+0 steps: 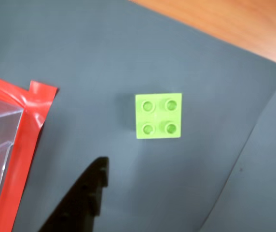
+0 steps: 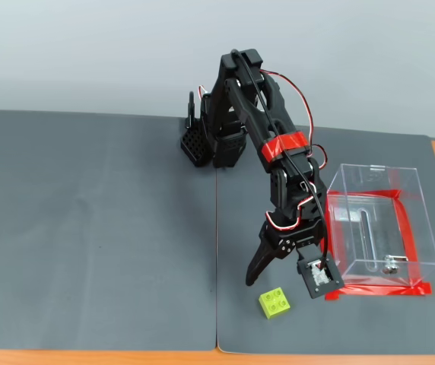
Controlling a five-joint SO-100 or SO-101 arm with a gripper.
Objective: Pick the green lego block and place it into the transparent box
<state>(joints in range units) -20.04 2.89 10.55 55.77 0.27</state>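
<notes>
The green lego block point(image 1: 158, 116) is a small lime-green square brick with four studs, lying on the grey mat. In the fixed view it point(image 2: 275, 303) sits near the mat's front edge, to the left of the transparent box point(image 2: 377, 220). My gripper point(image 2: 281, 278) hovers just above and behind the block with its jaws spread open and empty. In the wrist view only one black finger point(image 1: 85, 198) shows, at the bottom, to the lower left of the block. The box's clear wall point(image 1: 0, 140) and its red tape border point(image 1: 29, 130) are at the left edge.
Two dark grey mats point(image 2: 96, 228) cover the table and meet at a seam point(image 2: 216, 266). Bare wooden table point(image 1: 234, 24) shows beyond the mat's edge. The arm's black base point(image 2: 210, 144) stands at the back centre. A small metal fitting point(image 2: 389, 266) lies inside the box.
</notes>
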